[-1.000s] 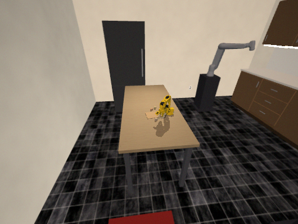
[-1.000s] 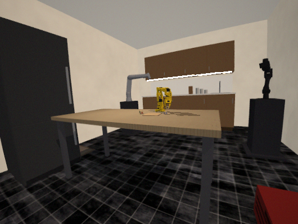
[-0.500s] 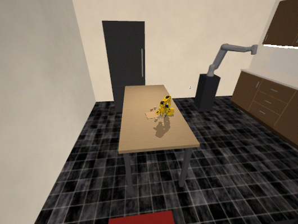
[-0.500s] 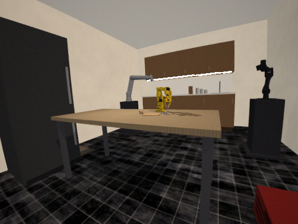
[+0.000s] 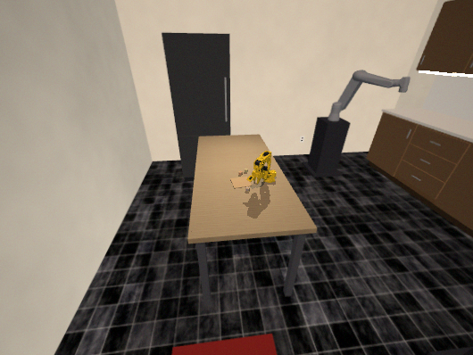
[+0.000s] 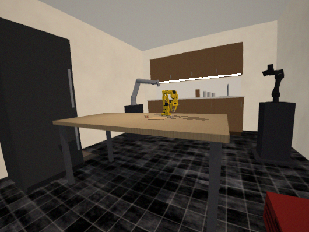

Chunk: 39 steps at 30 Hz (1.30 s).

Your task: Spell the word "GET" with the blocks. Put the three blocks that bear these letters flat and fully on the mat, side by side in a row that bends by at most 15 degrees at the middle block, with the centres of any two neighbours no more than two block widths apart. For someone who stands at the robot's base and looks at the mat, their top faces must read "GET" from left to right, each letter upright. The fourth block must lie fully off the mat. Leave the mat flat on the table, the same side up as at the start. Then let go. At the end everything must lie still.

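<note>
The small yellow arm point(image 5: 262, 169) stands on the wooden table, right of the tan mat point(image 5: 241, 183); it also shows in the exterior view point(image 6: 169, 103), behind the mat point(image 6: 157, 118). My gripper point(image 5: 252, 178) points down over the mat's right edge and is shut on a small block. The block is too small for its letter to be read. Two small blocks point(image 5: 244, 170) lie close together on the table just beyond the mat's far side, also seen in the exterior view point(image 6: 146, 116). Another block point(image 5: 247, 191) lies on the table at the mat's near corner.
The table is long with a wide bare top around the mat. A dark fridge point(image 5: 198, 89) stands behind its far end. A grey arm on a black pedestal point(image 5: 329, 144) stands on the floor to the right. A red box point(image 6: 287, 211) sits on the floor.
</note>
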Each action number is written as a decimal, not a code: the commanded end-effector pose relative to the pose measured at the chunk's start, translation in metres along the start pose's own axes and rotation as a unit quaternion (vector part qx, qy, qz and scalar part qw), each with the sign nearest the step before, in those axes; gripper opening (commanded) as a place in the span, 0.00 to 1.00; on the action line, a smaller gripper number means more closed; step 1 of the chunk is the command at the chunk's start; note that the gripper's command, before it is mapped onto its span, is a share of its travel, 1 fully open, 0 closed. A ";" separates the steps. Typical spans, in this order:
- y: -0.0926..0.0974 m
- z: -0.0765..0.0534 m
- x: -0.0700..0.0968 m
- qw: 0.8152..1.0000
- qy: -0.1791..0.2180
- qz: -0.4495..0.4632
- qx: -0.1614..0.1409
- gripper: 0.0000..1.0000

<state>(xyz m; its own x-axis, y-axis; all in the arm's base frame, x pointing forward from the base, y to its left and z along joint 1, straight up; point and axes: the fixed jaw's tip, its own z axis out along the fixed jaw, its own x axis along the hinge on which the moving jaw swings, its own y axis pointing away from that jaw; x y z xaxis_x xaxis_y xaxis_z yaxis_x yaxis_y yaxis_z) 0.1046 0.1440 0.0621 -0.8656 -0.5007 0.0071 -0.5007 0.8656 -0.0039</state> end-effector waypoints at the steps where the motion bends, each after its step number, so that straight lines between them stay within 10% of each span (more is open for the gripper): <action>1: 0.002 -0.009 -0.005 0.999 -0.029 -0.035 -0.011 0.00; 19: -0.001 -0.006 0.000 0.959 -0.030 -0.283 -0.003 0.00; 29: -0.005 -0.005 0.003 0.900 -0.030 -0.436 0.002 0.00; 39: -0.009 -0.002 0.005 0.793 -0.029 -0.608 0.008 0.00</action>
<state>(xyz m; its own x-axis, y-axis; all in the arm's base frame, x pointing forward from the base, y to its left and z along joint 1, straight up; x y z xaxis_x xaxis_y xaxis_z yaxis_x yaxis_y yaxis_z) 0.1002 0.1302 0.0571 0.1441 -0.9895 0.0072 -0.9896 -0.1441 0.0060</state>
